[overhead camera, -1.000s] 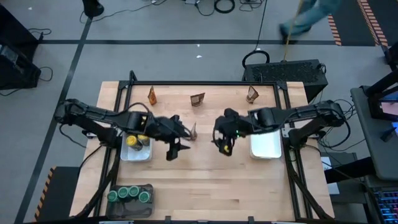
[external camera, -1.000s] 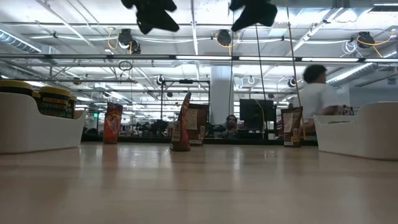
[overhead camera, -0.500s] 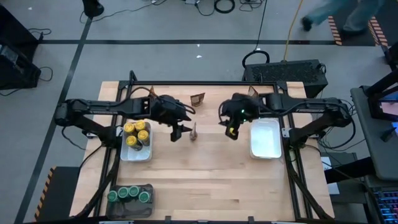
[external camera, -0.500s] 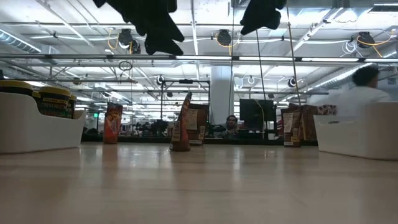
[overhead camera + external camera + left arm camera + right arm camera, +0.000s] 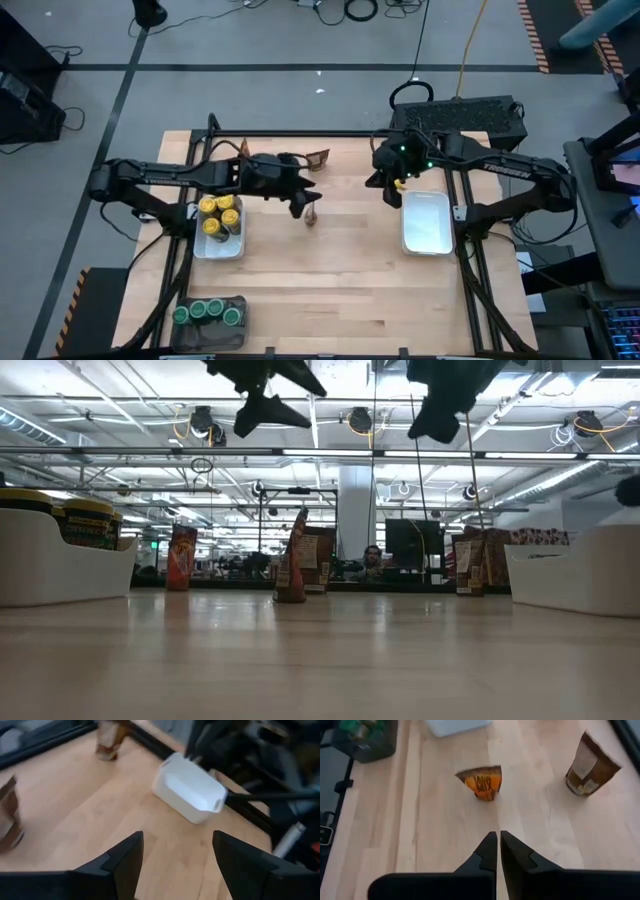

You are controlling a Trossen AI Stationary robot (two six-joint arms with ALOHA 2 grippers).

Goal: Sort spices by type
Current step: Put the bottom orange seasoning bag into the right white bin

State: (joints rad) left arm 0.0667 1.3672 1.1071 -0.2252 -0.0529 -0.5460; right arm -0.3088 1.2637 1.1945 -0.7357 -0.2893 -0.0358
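Observation:
Four jars with yellow lids (image 5: 217,216) stand in the left white tray (image 5: 218,246). Several green-lidded jars (image 5: 208,312) fill the dark tray at the near left. Brown-orange packets stand upright on the table: one in the middle (image 5: 313,213), one farther back (image 5: 318,158), one at the far left (image 5: 181,558) and one at the far right (image 5: 468,563). My left gripper (image 5: 300,205) hangs open above the table, just left of the middle packet (image 5: 482,782). My right gripper (image 5: 497,851) is shut and empty, high over the far right.
An empty white tray (image 5: 425,222) lies at the right, also seen in the left wrist view (image 5: 190,787). A dark frame rail (image 5: 330,133) runs along the far edge. Bare wood stretches across the near half of the table.
Both grippers have moved toward the far edge and toward the right. The left one's arm has come off the left tray, which uncovered the yellow-lidded jars, and the gripper now hangs beside the middle packet. The right one has gone from mid-table to the far right.

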